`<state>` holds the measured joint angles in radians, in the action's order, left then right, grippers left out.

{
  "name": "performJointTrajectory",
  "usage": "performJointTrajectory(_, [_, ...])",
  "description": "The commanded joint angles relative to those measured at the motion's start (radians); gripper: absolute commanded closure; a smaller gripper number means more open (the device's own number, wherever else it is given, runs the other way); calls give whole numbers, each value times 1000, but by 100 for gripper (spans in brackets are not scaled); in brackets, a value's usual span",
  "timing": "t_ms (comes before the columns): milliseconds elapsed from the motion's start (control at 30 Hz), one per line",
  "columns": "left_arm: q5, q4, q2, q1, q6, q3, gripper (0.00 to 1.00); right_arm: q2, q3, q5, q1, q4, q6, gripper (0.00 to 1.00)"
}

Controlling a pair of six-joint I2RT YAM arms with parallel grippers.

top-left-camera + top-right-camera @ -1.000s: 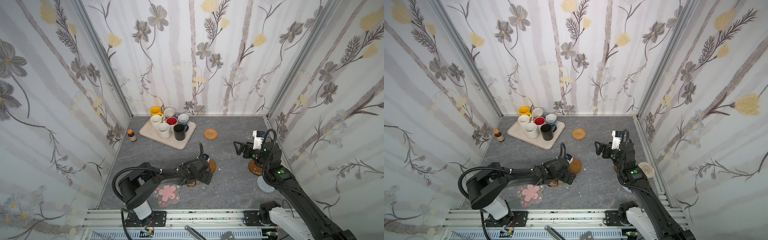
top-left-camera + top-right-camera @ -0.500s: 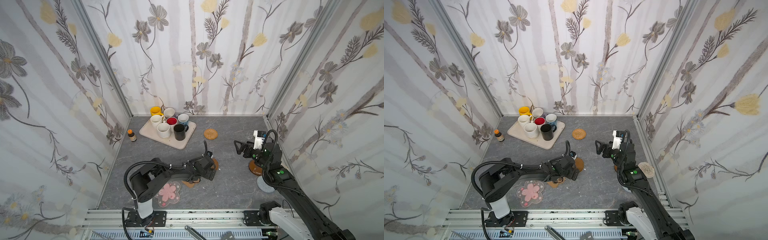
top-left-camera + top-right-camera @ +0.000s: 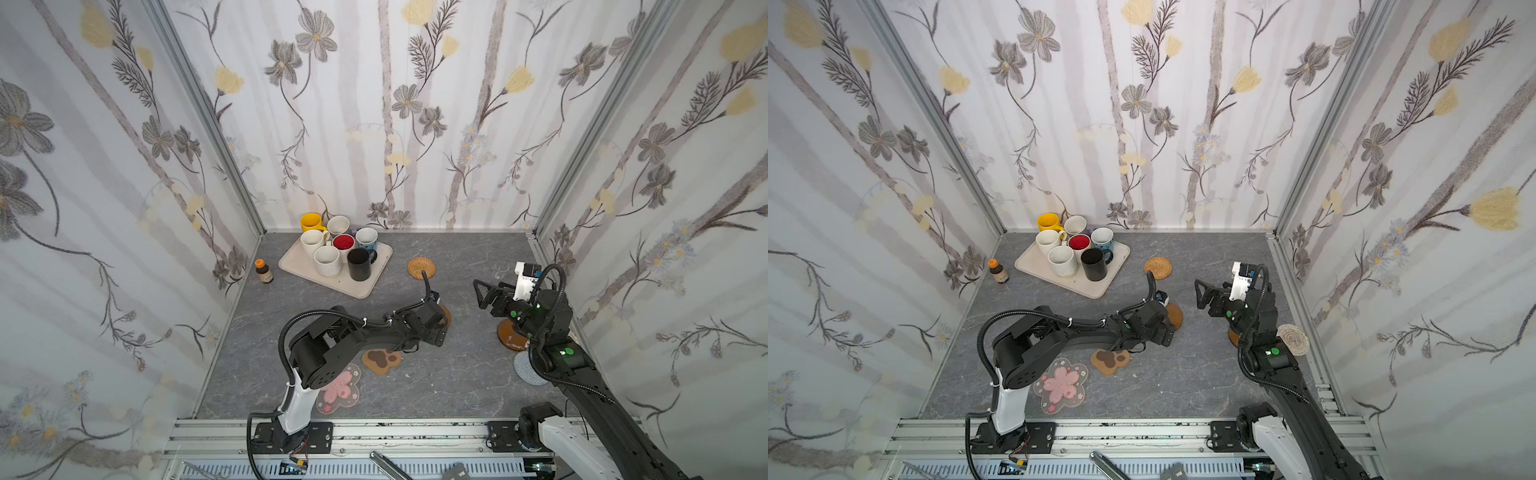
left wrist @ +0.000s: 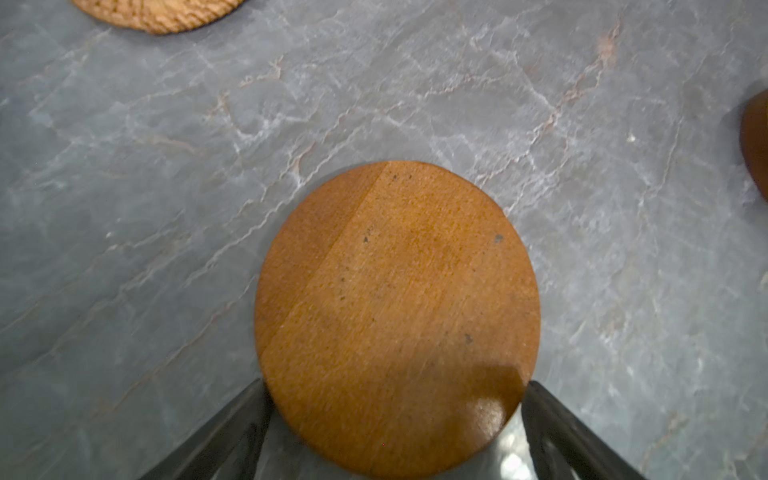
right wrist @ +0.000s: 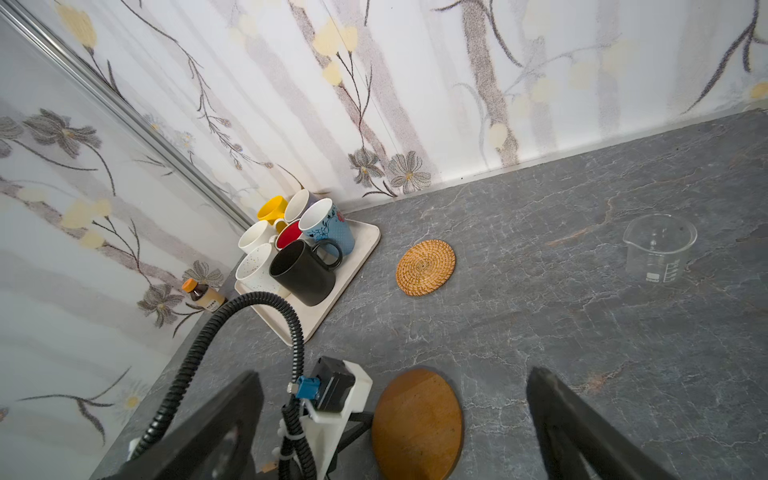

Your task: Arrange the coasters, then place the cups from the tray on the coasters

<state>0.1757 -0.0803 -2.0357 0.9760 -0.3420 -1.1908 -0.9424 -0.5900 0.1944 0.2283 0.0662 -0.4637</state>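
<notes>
left gripper (image 4: 395, 388): jaws apart, flanking the near edge of the wooden round coaster (image 4: 395, 291), which lies flat on the worktop (image 4: 124, 208)
right gripper (image 3: 483, 294): jaws wide apart, nothing between

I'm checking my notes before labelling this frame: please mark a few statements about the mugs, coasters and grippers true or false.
1. No mug stands on a coaster yet. True.
2. The left gripper straddles a wooden round coaster. True.
3. The right gripper holds the rattan coaster. False: it is open and empty; that coaster lies on the table beside the tray.
4. The pink blossom coaster lies on the tray. False: it lies on the table, far from the tray.
</notes>
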Motion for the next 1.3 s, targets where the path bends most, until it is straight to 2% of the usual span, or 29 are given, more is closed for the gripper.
performJointTrajectory(0, [-28, 59, -66, -16, -29, -80, 5, 22, 13, -47, -7, 46, -28, 0])
performJointTrajectory(300, [-44, 74, -213, -70, -43, -302, 5, 77, 38, -72, -21, 47, -63, 0])
performJointTrajectory(467, [-121, 74, -296, -89, -53, -438, 4, 97, 56, -85, -25, 64, -77, 0])
performJointTrajectory(633, [-130, 77, -298, -105, -43, -504, 2, 93, 52, -92, -26, 48, -70, 0])
performJointTrajectory(833, [-85, 75, -137, -146, -23, -417, 0, 76, 61, -127, -8, -8, -95, 0])
performJointTrajectory(1033, [-32, 73, 68, -167, -27, -248, 0, 15, 100, -246, 164, -25, -147, 0])
performJointTrajectory(1267, [4, 45, 280, -167, -89, -7, 0, -157, 127, -285, 278, 3, -232, 0])
